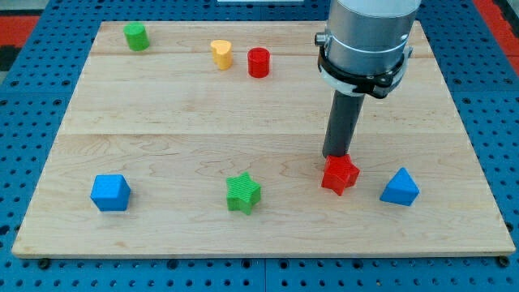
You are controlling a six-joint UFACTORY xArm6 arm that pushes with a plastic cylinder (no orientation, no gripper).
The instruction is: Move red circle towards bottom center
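The red circle (259, 62), a short red cylinder, stands near the view's top, a little left of centre. A yellow heart-shaped block (220, 54) sits just to its left. My tip (336, 156) is at the lower end of the dark rod, far below and to the right of the red circle. The tip touches or nearly touches the top edge of a red star block (340, 174).
A green cylinder (136, 36) stands at the top left. A blue cube (110, 193) is at the bottom left, a green star (243, 193) at the bottom centre, a blue triangular block (400, 188) right of the red star. The wooden board (162, 138) lies on a blue pegboard.
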